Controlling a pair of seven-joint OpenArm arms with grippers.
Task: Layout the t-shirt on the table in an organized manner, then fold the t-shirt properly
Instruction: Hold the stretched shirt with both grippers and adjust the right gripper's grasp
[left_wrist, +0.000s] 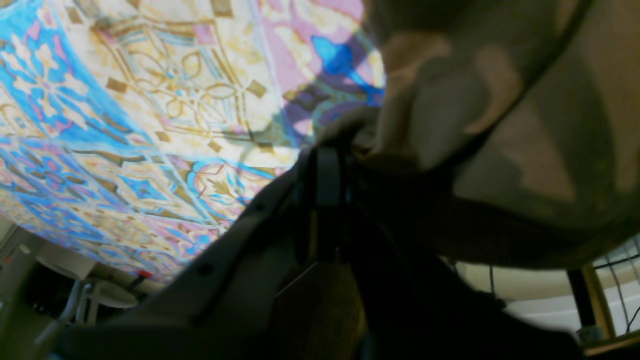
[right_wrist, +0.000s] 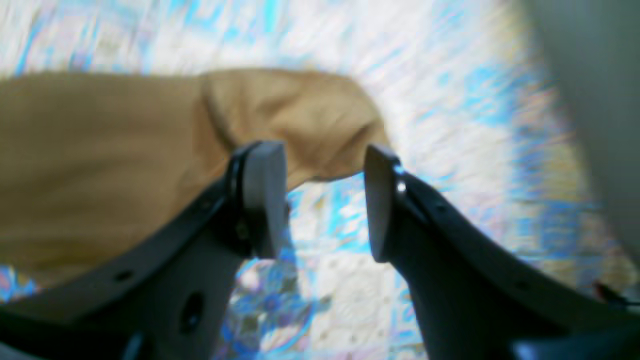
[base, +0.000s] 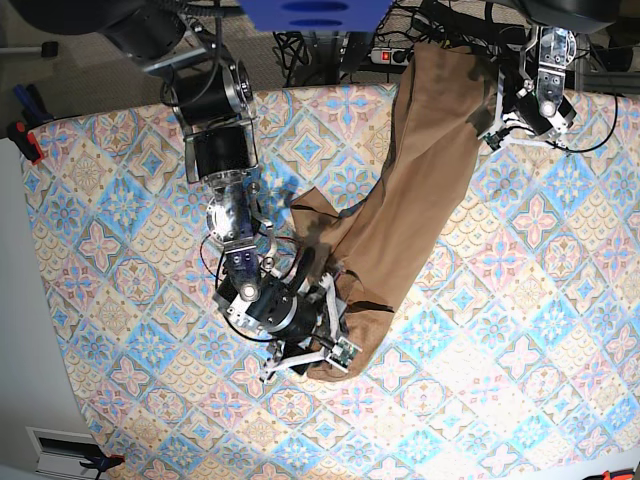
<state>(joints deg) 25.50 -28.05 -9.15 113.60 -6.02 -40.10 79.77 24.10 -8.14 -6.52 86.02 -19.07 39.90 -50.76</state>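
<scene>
T-shirt (base: 415, 190) is strung out as one long tan band, from the shut left claw (base: 497, 112) pinching its top end at the table's (base: 560, 330) far edge, down diagonally to the bunched end near the middle. That low end is right in front of the right claw (right_wrist: 322, 200), which is about half open with nothing in it, so it's clearly the nearer arm.

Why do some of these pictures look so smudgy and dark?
Right wrist view: the table is smeared with blur; the open right hand stays sharper. Left wrist view: the t-shirt looks dim and shadowed, and the left hand is nearly black. Base view: bright and clear.
</scene>
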